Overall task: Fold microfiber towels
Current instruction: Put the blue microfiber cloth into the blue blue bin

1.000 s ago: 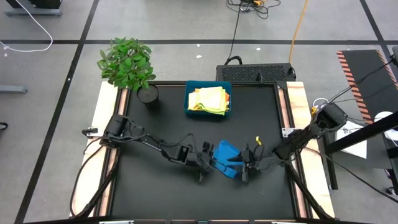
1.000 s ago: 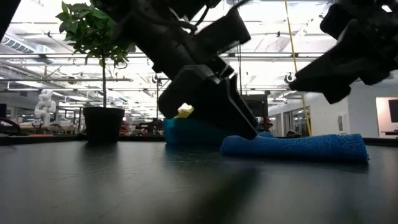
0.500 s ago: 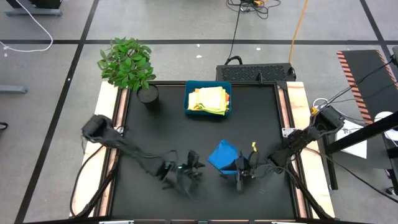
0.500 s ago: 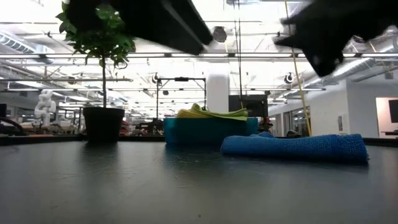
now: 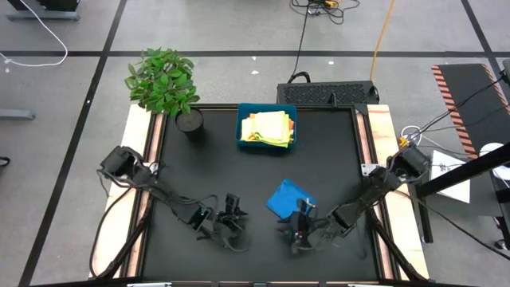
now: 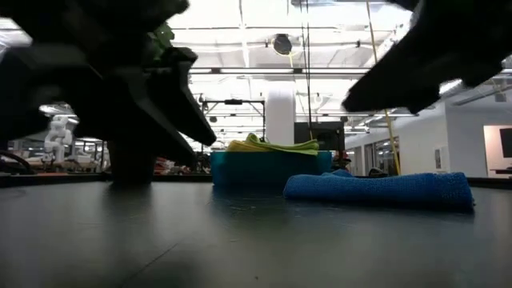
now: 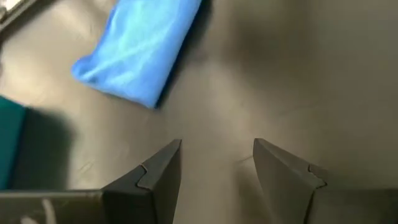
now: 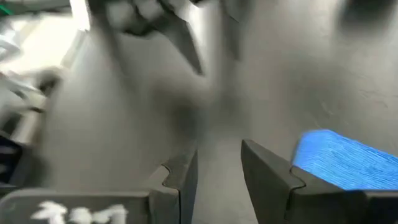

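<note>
While the folded blue towel (image 5: pixel 288 198) lies mid-table, both grippers hover at the near edge. Left gripper (image 7: pixel 216 163) and right gripper (image 8: pixel 219 167) have fingers spread, holding nothing.

Place: robotics lab, open hall | Signs: ceiling trusses (image 6: pixel 240 72) with strip lights; white robot (image 6: pixel 58 132) by far benches; taped grey floor (image 5: pixel 72 56); loose cables (image 5: pixel 307 24); potted plant (image 5: pixel 163 80) on black table (image 5: pixel 215 171)

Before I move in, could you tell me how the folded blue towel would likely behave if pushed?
The blue towel looks soft and thick, so it would probably bunch rather than slide whole. Its folded layers lie loose on the table, so a push may unfold them.
</note>
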